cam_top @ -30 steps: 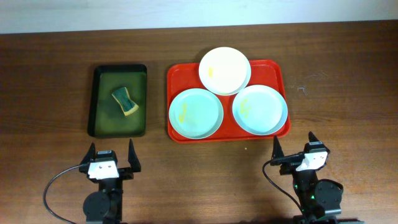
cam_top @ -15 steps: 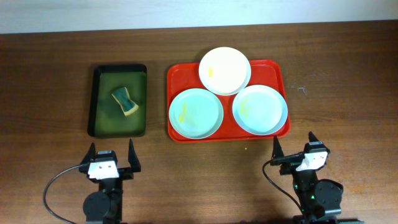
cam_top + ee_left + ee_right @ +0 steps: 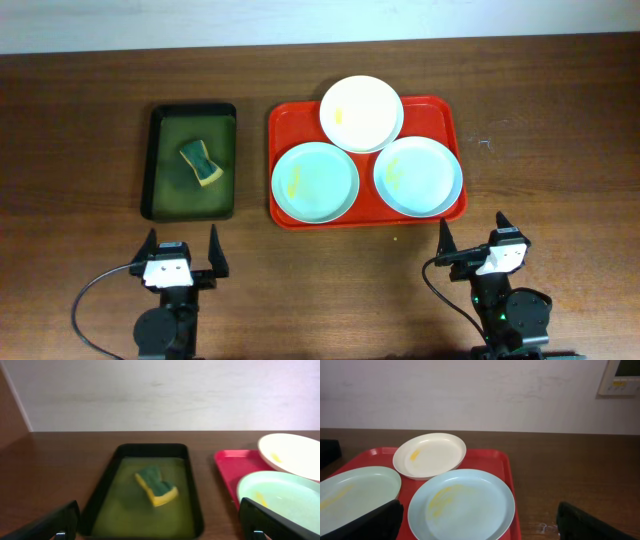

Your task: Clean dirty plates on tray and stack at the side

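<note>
The red tray lies at the table's middle with three plates on it. A cream-white plate sits at its far edge, a mint-blue plate at front left, another mint-blue plate at front right. All three carry yellowish smears. The right wrist view shows the white plate and the right mint plate; the left wrist view shows the left mint plate. My left gripper is open and empty near the front edge. My right gripper is open and empty in front of the tray.
A dark green-black tray stands left of the red tray, with a green and yellow sponge in it; the left wrist view shows the sponge too. A wall rises behind the table.
</note>
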You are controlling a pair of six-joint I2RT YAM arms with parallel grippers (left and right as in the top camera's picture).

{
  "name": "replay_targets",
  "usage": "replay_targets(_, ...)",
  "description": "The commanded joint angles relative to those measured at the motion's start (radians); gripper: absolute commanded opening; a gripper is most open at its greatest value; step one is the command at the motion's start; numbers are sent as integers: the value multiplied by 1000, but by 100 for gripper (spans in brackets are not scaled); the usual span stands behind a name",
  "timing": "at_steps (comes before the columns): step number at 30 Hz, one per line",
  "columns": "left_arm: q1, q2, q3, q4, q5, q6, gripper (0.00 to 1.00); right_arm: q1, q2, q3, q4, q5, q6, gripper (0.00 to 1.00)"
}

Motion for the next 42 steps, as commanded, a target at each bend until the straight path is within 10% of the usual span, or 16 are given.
replay_targets(1, 7, -3, -4, 19, 381, -3, 99, 8, -5, -8, -3, 5, -3, 98)
replay_targets(5, 7, -3, -4, 149, 1140, -30, 99, 8, -5, -8, -3, 6, -3, 98)
replay_targets(9, 7, -3, -3, 819, 1497, -80, 99, 8, -5, -8, -3, 6, -3, 98)
replay_targets(14, 7, -3, 3, 919, 1329, -153, 99, 8, -5, -8, -3, 6, -3, 98)
replay_targets(18, 7, 61, 163, 329, 1081, 5, 99, 8, -5, -8, -3, 5, -3, 98)
replay_targets(24, 7, 160, 344, 294, 990, 89, 99, 8, -5, -8, -3, 5, -3, 99)
replay_targets(30, 7, 541, 666, -56, 1107, 182, 99, 8, -5, -8, -3, 6, -3, 98)
replay_targets(35, 7, 821, 1065, -551, 525, 139, 99, 8, -5, -8, -3, 5, -3, 98)
replay_targets(38, 7, 1155, 1381, -811, 480, 154, 99, 8, -5, -8, -3, 6, -3, 98)
replay_targets(42, 106, 1428, 1497, -826, 159, -306, 99, 8, -5, -8, -3, 6, -3, 98)
